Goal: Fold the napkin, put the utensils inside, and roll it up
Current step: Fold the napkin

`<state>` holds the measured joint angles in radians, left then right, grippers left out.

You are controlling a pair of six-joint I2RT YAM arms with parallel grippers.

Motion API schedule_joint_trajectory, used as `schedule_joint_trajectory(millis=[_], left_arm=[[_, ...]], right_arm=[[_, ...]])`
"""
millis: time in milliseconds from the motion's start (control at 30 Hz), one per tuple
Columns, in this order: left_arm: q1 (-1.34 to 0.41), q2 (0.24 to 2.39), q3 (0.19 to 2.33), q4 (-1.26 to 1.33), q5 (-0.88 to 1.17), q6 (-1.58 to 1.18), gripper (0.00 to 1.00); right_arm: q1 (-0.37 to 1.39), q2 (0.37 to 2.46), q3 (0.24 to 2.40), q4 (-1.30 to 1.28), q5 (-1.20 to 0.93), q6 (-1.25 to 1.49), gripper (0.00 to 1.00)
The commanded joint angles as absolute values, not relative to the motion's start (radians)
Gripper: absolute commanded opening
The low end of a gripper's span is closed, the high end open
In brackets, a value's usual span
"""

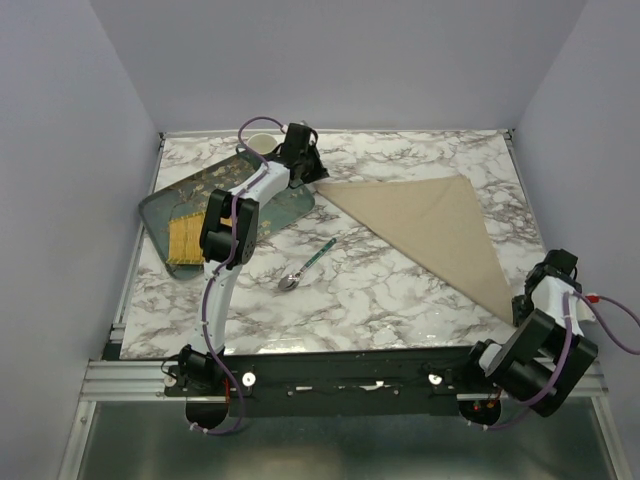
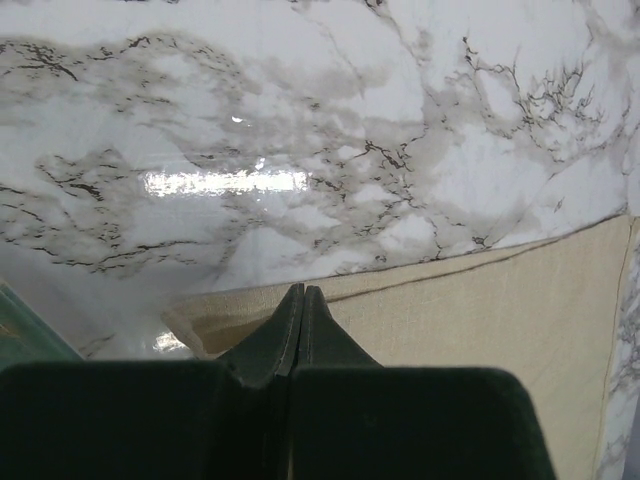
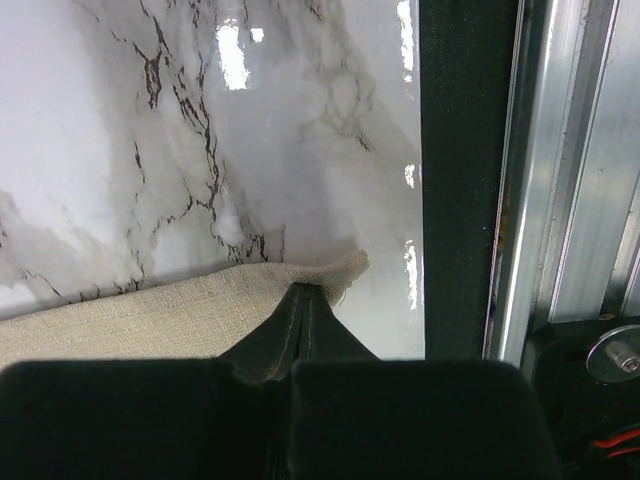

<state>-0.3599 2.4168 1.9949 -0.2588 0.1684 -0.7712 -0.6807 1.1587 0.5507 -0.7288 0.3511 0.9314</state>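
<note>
Left hand (image 2: 302, 291), right hand (image 3: 304, 291) on napkin (image 1: 430, 225)

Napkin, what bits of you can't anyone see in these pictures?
- Top view: the left gripper covers the left corner of the napkin; the right gripper covers its near corner.
- Left wrist view: the picture's bottom edge and the gripper's dark body cut it off.
- Right wrist view: it runs off the left edge and under the gripper's body.

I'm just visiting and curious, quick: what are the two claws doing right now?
Left gripper: closed, pinching one corner of the napkin.
Right gripper: closed, pinching another corner of the napkin.
</note>
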Motion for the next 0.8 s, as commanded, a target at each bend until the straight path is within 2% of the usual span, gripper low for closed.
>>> schedule_joint_trajectory(millis=[0,67,200,333,400,467,500,533,600,700,733,767], left_arm=[[-0.353,2.421,2.016,-0.258,0.156,-0.761,0.00],[-0.353,2.395,2.010,-0.259,0.160,-0.758,0.00],[-0.353,2.315,1.961,-0.264,0.149,-0.749,0.00],[-0.353,2.164,1.878,-0.253,0.158,-0.755,0.00],[-0.353,2.091,1.779,-0.236,0.167,-0.785,0.01],[-0.353,1.967,1.700,-0.195,0.195,-0.796,0.15],[-0.353,1.927,1.625,-0.190,0.201,-0.799,0.24],[-0.351,1.840,1.587,-0.174,0.215,-0.798,0.38],[-0.351,1.754,1.479,-0.179,0.219,-0.775,0.46],[-0.353,1.568,1.334,-0.176,0.207,-0.761,0.59],[-0.351,1.483,1.303,-0.179,0.203,-0.750,0.72],[-0.353,1.442,1.270,-0.183,0.201,-0.741,0.75]], right_arm=[[-0.686,1.132,0.561,-0.764,0.396,0.944,0.01],[-0.677,1.071,0.560,-0.720,0.371,0.858,0.01],[-0.545,0.809,0.538,-0.655,0.376,0.740,0.03],[-0.382,0.765,0.581,-0.594,0.321,0.628,0.23],[-0.300,0.802,0.626,-0.591,0.243,0.565,0.37],[-0.218,0.903,0.711,-0.593,0.187,0.519,0.47],[-0.104,0.946,0.748,-0.612,0.195,0.517,0.49],[-0.044,0.981,0.817,-0.626,0.190,0.502,0.51],[0.135,1.080,0.882,-0.666,0.244,0.529,0.57],[0.285,1.184,0.977,-0.678,0.190,0.638,0.60],[0.317,1.215,0.998,-0.680,0.174,0.679,0.63],[0.360,1.244,1.021,-0.677,0.152,0.763,0.65]])
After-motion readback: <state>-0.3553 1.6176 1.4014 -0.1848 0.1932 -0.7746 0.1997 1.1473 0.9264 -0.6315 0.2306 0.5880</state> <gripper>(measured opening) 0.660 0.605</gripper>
